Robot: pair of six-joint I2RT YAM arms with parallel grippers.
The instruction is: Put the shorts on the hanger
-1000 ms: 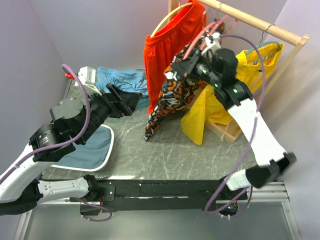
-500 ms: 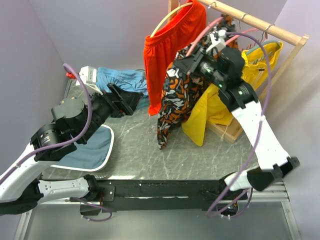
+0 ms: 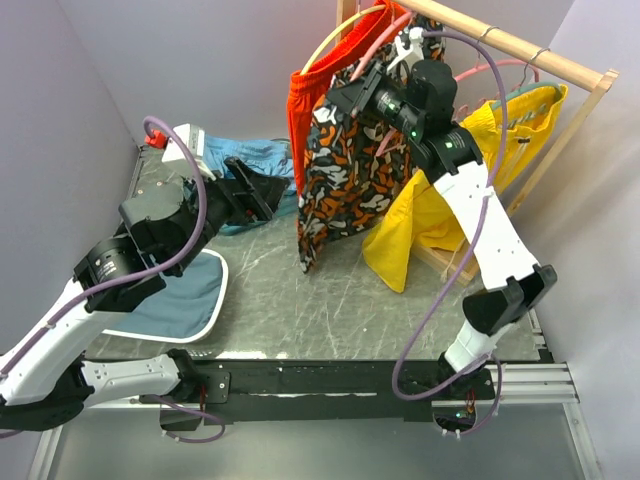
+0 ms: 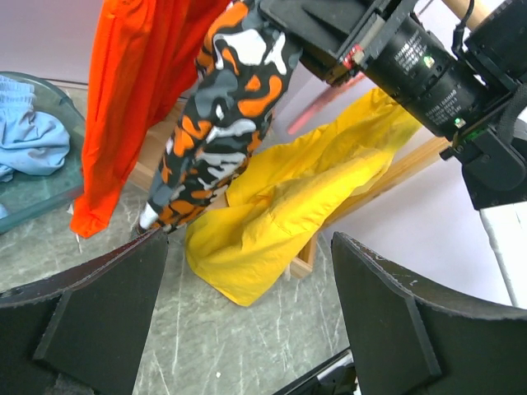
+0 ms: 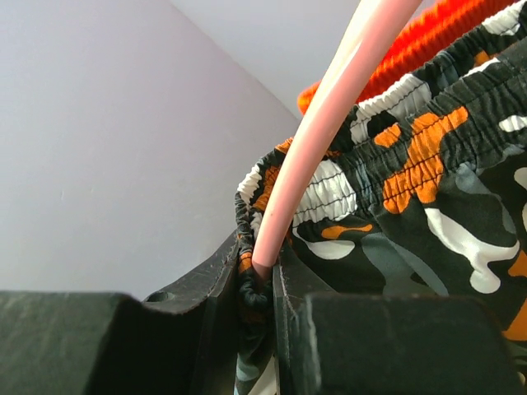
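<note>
The camo shorts are seen up in the air at the back of the table, hung in a long drape between the orange shorts and the yellow shorts. They are carried on the pink hanger, whose arm is threaded inside the elastic waistband. In the right wrist view, the hanger is shown running down into the bunched waistband of the camo shorts.

The right gripper is raised high, just below the wooden rail. Its jaws are clamped on the hanger's end, with a fold of waistband pinched in beside it. The hook is likely close to the rail, but it is masked by the arm, so contact cannot be confirmed.

The left gripper is held high over the table, well apart from the hanging clothes. Its fingers are spread wide with nothing between them, and the camo shorts are framed beyond the left gripper. A blue cloth is lying behind that arm.
</note>
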